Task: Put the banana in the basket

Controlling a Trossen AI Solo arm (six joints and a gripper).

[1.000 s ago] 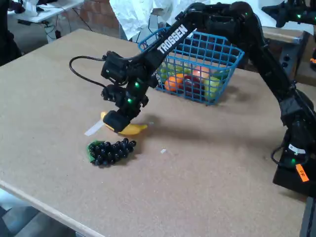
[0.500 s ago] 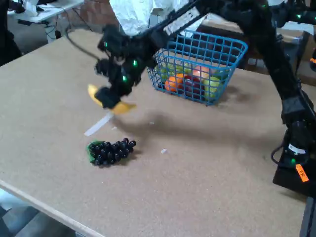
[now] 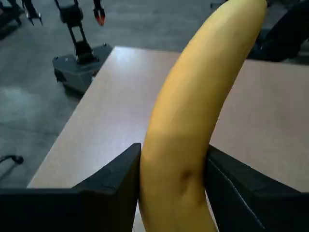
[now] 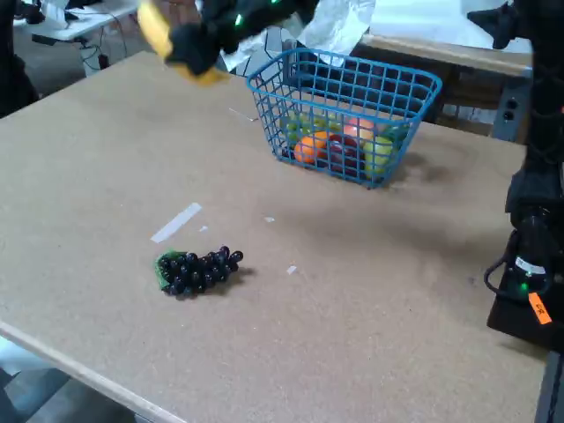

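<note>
The claw (image 3: 174, 193) grips the banana (image 3: 193, 125), lifted high off the bench (image 4: 370, 308), left of the basket (image 4: 348, 119). Left: carry over and drop in.

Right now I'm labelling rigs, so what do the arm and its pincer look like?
The pincer has matte black, angular fingers. In the fixed view the arm is black too, with green indicator lights, a black cable at its base and an orange sticker.

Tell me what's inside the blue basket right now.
The basket holds several fruits: orange, dark red, pink and green-yellow pieces. Its wire wall and their overlap hide how many. The banana isn't in it.
</note>
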